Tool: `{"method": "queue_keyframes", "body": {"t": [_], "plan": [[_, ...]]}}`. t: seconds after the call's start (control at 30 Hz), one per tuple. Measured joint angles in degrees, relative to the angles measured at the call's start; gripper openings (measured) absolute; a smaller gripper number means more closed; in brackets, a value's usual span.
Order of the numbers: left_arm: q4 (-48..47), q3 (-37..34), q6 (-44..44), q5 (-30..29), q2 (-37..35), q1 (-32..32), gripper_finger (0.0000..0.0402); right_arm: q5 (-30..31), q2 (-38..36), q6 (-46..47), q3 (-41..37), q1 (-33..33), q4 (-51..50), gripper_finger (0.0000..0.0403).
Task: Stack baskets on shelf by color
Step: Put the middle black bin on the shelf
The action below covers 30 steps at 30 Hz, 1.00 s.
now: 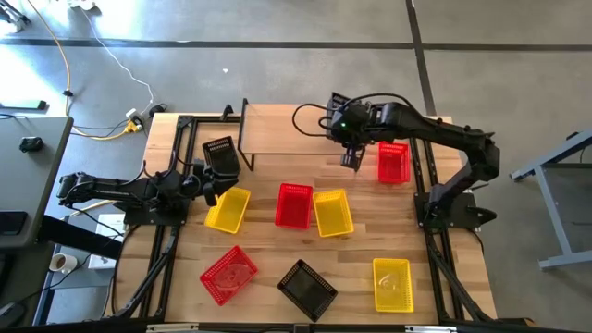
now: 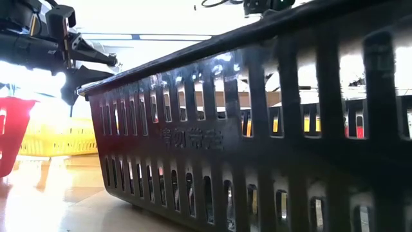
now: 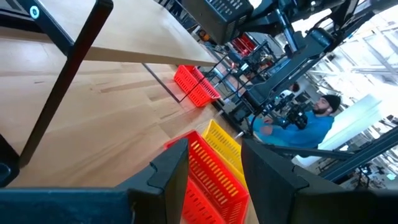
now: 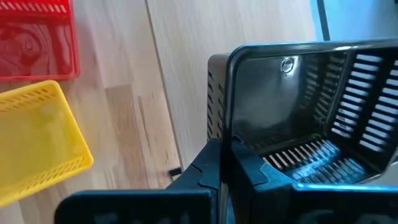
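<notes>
- Filling most of the low view is the mesh wall of a black basket that sits on the counter right at the lens. Past its left end I see a red basket and a yellow basket. The left gripper hangs above them with its fingers apart and nothing in them.
- From the high view, that black basket lies at the front of the counter. A red one is to its left and a yellow one to its right.
- In the middle row I count a yellow basket, a red basket and another yellow basket. A second black basket stands at the left end of the shelf. One more red basket lies off the shelf's right end.
- The left gripper is near the second black basket. The right gripper hangs over the shelf.
- The left wrist view shows the left gripper part open and empty, looking under the shelf. A person in a blue top is beyond the counter.
- The right wrist view shows the right gripper pinched onto the wall of a held black basket, above the shelf.
</notes>
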Motion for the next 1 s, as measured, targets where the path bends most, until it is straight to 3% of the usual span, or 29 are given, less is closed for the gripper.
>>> {"method": "queue_keyframes", "body": {"t": [0.57,1.0], "plan": [[-0.6,0.0,0.0,0.0,0.0,0.0,0.0137,1.0,6.2,-1.1,0.0,0.1,-3.7,0.0000],[-0.6,0.0,0.0,0.5,0.0,0.0,0.0137,2.9,6.5,-1.5,0.0,0.2,-3.6,0.0005]]}}
